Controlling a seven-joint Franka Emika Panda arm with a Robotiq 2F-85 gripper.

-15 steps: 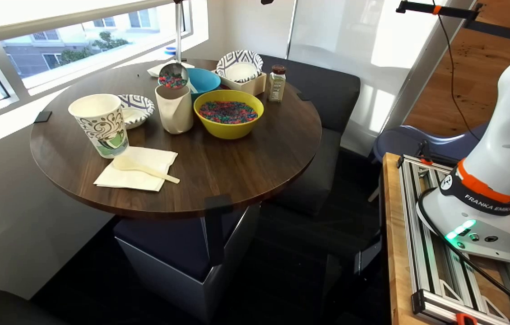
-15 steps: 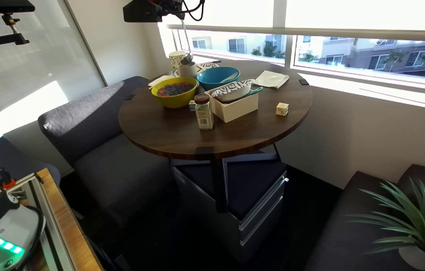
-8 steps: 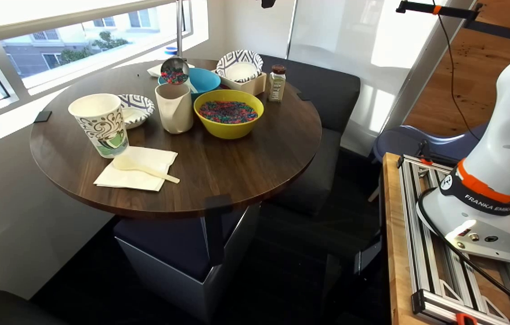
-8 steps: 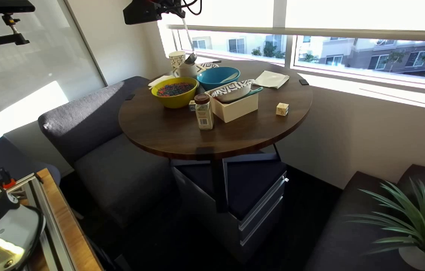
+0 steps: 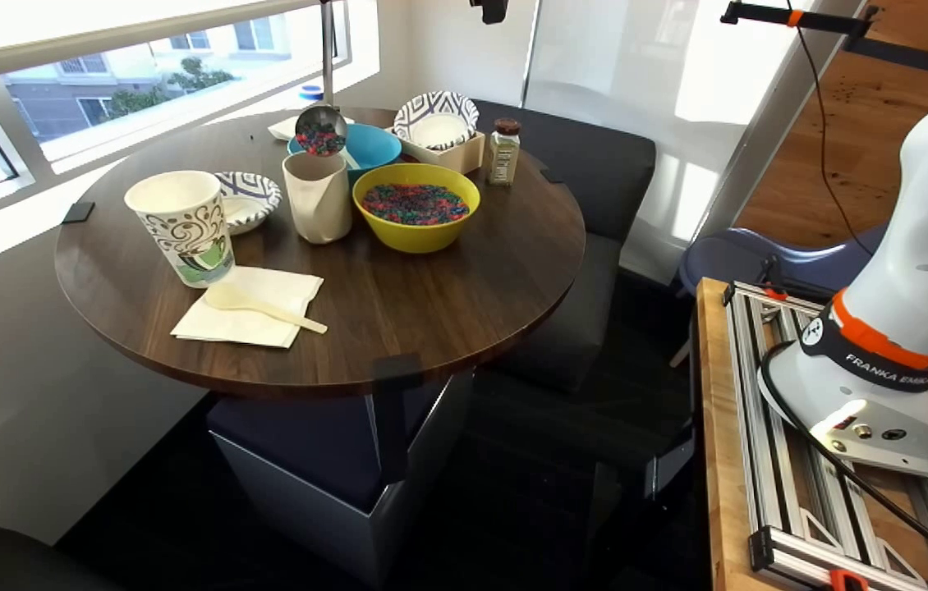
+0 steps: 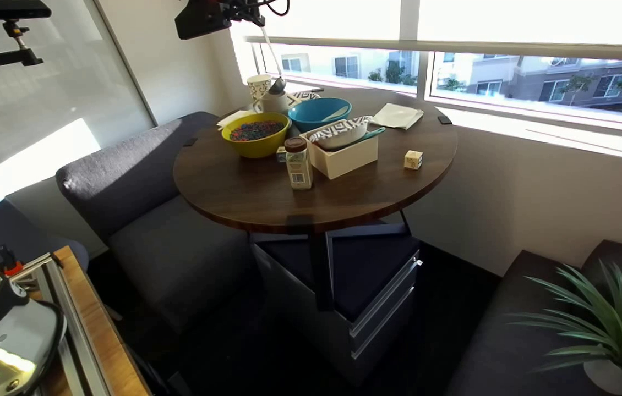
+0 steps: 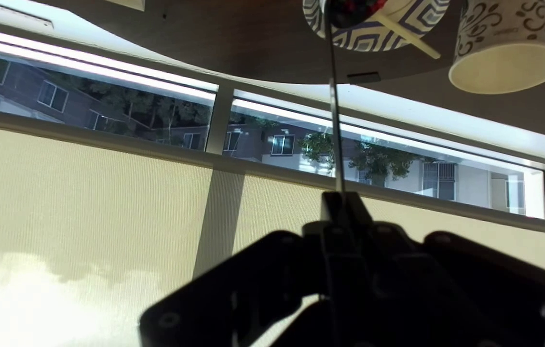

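Claw [image 7: 342,200] closed on ladle handle [image 7: 335,111]

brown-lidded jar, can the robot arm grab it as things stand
Probably not: the hand is shut on the ladle, which carries colored bits. Otherwise, nothing stands over the jar.

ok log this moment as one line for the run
pincer: shut on ladle | ladle: holds coloured bits, above pitcher | pitcher: upright | yellow bowl: similar bits inside
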